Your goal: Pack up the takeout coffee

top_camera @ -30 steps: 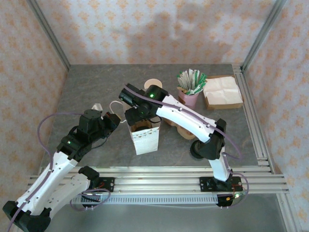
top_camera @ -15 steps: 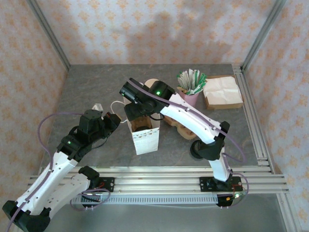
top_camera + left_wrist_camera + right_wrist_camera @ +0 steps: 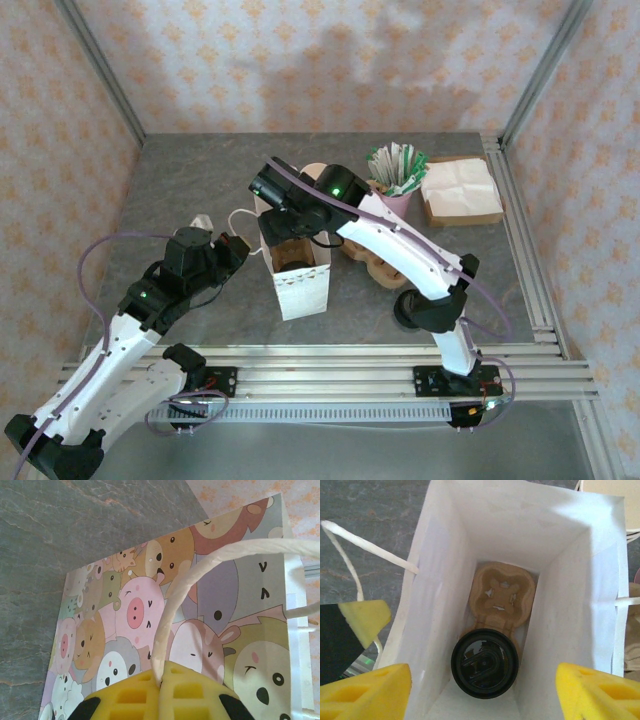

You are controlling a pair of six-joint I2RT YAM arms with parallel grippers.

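Right tool (image 3: 484,694) is hovering over the open mouth of the paper bag (image 3: 440,590), its jaws standing wide apart and gripping nothing. The takeout coffee (image 3: 485,662) is sitting upright at the bottom of the bag, in the near socket of a cardboard cup carrier (image 3: 502,592). Left tool (image 3: 161,695) is pinching the bag's cord handle (image 3: 174,600) between closed pads, the bag standing on the worktop (image 3: 180,180)

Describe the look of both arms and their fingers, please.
Both arms have white shells with black joints. A lilac cable runs along the left arm and the right arm; each shows a green light. The finger pads are yellow with a grid pattern.
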